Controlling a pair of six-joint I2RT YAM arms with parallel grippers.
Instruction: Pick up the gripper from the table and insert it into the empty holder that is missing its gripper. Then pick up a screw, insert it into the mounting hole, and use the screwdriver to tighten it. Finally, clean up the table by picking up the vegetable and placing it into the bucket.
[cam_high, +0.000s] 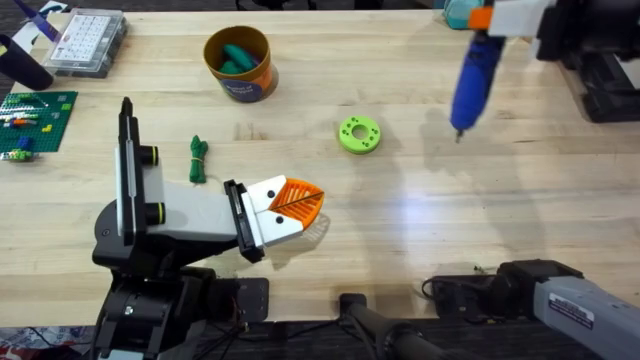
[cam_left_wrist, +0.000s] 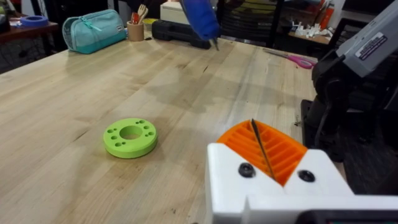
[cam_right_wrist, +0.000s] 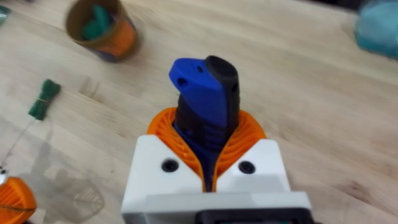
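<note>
The holder (cam_high: 185, 212), a grey boxy body ending in a black plate, lies at the lower left as part of my left arm. Two white wedges with orange ribbed fingers sit on that plate and form my left gripper (cam_high: 300, 205) (cam_left_wrist: 262, 146), shut with nothing in it. I cannot tell which wedge is the task's gripper. Each wedge shows a dark screw (cam_left_wrist: 246, 169). My right gripper (cam_high: 482, 18) (cam_right_wrist: 208, 127) is shut on the blue screwdriver (cam_high: 468, 80) (cam_right_wrist: 202, 87) (cam_left_wrist: 200, 18), held above the far right with its tip down. The vegetable (cam_high: 198, 158) (cam_right_wrist: 43, 99) lies near the holder. The bucket (cam_high: 240, 62) (cam_right_wrist: 102, 28) holds teal pieces.
A lime-green ring disc (cam_high: 359, 134) (cam_left_wrist: 130, 137) lies mid-table. A clear parts box (cam_high: 85, 40) and a green baseplate (cam_high: 35, 120) sit at the far left. A teal pouch (cam_left_wrist: 93, 30) and pink-handled scissors (cam_left_wrist: 292, 59) lie along the table's edges.
</note>
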